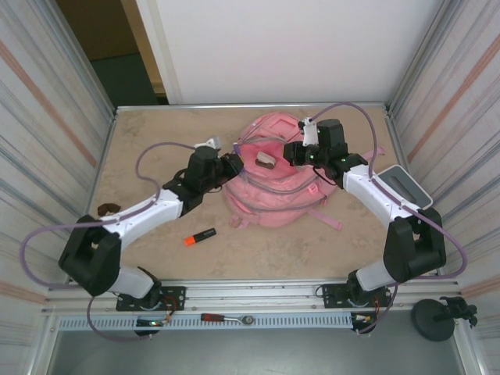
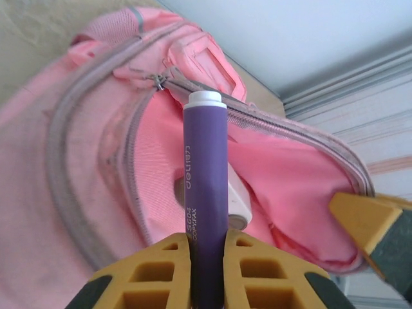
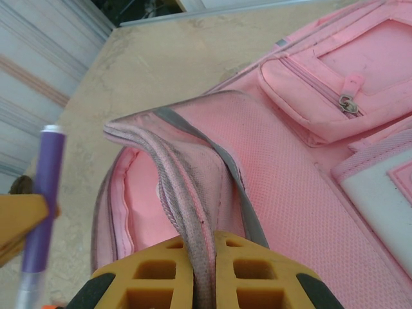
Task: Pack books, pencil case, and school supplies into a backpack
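The pink backpack point(image 1: 273, 191) lies mid-table with its main pocket open. My left gripper point(image 1: 234, 165) point(image 2: 206, 241) is shut on a thin purple pen point(image 2: 205, 180), which points at the pocket's mouth from the left. My right gripper point(image 1: 294, 153) point(image 3: 203, 241) is shut on the pocket's zipper edge point(image 3: 187, 193) and holds it up. The purple pen point(image 3: 42, 206) shows at the left of the right wrist view. A small white piece point(image 2: 237, 201) sits inside the pocket behind the pen. An orange-and-black marker point(image 1: 199, 236) lies on the table. The books and pencil case are hidden.
A grey-white box point(image 1: 403, 186) lies at the right wall, beside the right arm. A small dark thing point(image 1: 108, 208) sits by the left wall. Corrugated walls close in both sides. A tool point(image 1: 226, 318) rests on the front rail.
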`<state>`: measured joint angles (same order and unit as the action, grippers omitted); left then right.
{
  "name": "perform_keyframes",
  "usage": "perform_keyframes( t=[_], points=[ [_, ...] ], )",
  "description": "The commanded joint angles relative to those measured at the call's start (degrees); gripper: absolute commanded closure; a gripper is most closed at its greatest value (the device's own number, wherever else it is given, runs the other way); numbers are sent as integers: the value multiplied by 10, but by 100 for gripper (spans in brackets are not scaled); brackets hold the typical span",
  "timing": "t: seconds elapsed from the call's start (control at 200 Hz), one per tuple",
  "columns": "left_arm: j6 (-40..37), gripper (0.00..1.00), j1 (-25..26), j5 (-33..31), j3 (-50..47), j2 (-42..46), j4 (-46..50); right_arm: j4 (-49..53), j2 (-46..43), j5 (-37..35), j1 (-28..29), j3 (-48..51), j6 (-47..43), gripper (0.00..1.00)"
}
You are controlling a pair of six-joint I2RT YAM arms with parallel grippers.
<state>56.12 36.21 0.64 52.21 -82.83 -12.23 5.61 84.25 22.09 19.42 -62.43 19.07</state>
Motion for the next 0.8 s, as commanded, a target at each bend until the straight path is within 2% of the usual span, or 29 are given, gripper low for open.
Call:
perform_keyframes(
  t=[0.0, 0.19, 0.281, 0.466, 0.556, 0.797],
  points=[
    [90, 88, 13, 4, 39, -28, -80, -34, -8, -4, -3, 7, 10, 98],
    [140, 86, 31, -45, 67, -80, -101, -36, -8, -2, -2, 11, 10, 98],
    [148, 81, 39, -70, 73, -97, -102, -37, -9, -1, -2, 14, 10, 98],
    [143, 73, 43, -42, 95, -127, -93, -35, -11, -3, -3, 15, 7, 98],
    [133, 65, 43, -38, 91, -126, -83, -35, -12, -2, -3, 15, 6, 98],
    [55, 57, 43, -27, 78, -111, -27, -37, -7, 1, -3, 17, 7, 98]
  ],
)
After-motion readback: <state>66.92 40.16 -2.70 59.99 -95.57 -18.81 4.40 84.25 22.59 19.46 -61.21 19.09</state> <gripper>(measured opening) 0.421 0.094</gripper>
